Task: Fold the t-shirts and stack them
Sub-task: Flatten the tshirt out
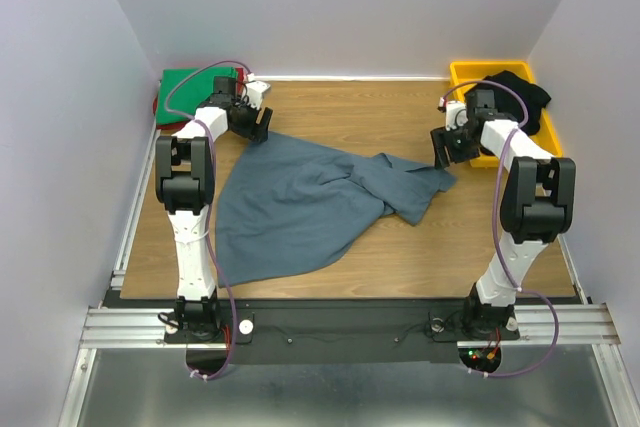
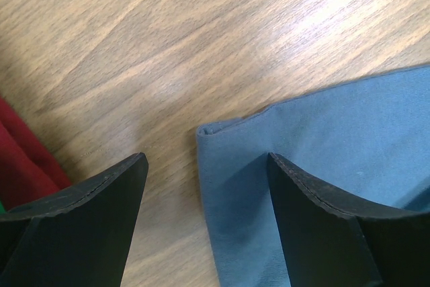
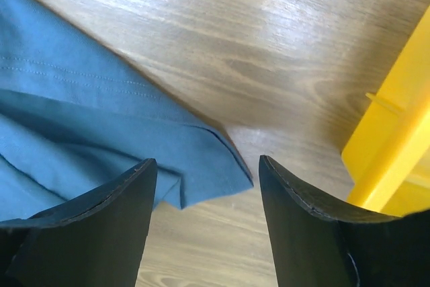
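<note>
Both pincers are wide apart and hold nothing. The left gripper [image 1: 262, 127] hangs over one far corner of the blue shirt [image 1: 290, 209]. The right gripper [image 1: 445, 147] hangs over the corner near the bin [image 1: 468, 71]. The blue shirt lies spread but crumpled in the middle of the table [image 1: 350, 107], not folded yet. A green shirt [image 1: 186, 81] lies flat at the far left corner, and I think that is the stack. A black shirt [image 1: 515, 93] sits bunched in the bin, not folded. A red shirt [image 1: 158, 107] peeks out beside the green one. It looks like at least two shirts are left to do.
</note>
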Available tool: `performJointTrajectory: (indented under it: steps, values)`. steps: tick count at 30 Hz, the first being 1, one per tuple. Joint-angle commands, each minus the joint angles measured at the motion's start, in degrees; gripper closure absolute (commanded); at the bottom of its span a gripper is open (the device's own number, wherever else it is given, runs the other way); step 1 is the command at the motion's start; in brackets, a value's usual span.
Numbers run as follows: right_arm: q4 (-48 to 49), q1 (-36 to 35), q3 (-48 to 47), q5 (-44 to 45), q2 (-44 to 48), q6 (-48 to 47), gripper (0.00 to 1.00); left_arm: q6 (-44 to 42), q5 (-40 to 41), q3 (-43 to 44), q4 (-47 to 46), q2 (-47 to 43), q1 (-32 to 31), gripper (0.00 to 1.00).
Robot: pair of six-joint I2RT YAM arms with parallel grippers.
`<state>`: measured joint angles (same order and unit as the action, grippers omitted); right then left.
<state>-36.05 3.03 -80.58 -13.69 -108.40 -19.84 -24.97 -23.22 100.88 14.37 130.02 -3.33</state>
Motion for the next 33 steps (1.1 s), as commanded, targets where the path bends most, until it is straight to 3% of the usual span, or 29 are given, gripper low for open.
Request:
performJointTrajectory:
  steps: [1,11,16,17,19,20,22,30,32,33]
  values:
    - [-1.92,0.58,0.15,3.05,0.74,-1.43,0.32,0.45,-1.21,1.69,-0.04,-1.08,-0.27,0.18]
    - [-1.48,0.75,3.14,7.8,-0.85,0.15,0.36,0.01,-0.86,0.81,-0.04,-1.17,-0.62,0.17]
    - [-1.48,0.75,5.34,6.49,-1.46,0.06,0.49,-0.08,-0.69,0.63,-0.22,-0.9,-0.97,0.18]
    - [-1.48,0.75,5.43,5.36,-1.81,0.06,0.57,-0.08,-0.51,0.63,-0.31,-0.82,-1.15,0.19]
    - [-1.56,0.75,5.08,4.38,-2.95,0.23,0.67,-0.17,-0.51,0.89,-0.13,-0.64,-1.32,0.26]
    - [-1.56,0.75,4.64,4.12,-4.18,0.5,0.81,-0.43,-0.68,1.07,0.39,-0.47,-1.33,0.29]
    - [-1.56,0.75,2.72,3.59,-4.98,0.41,0.97,-1.13,-0.77,1.51,0.83,-0.2,-1.76,0.39]
    - [-1.48,0.75,-4.76,3.5,-3.92,0.68,0.99,-1.22,-1.47,2.65,1.19,-0.02,-2.03,0.72]
    - [-1.48,0.75,-6.95,3.5,-2.78,0.59,1.0,-0.61,-2.0,3.27,1.1,-0.55,-1.94,0.85]
    - [-1.48,0.75,-9.49,3.67,-2.09,0.85,0.99,-0.43,-2.26,3.79,1.01,-0.99,-1.94,0.98]
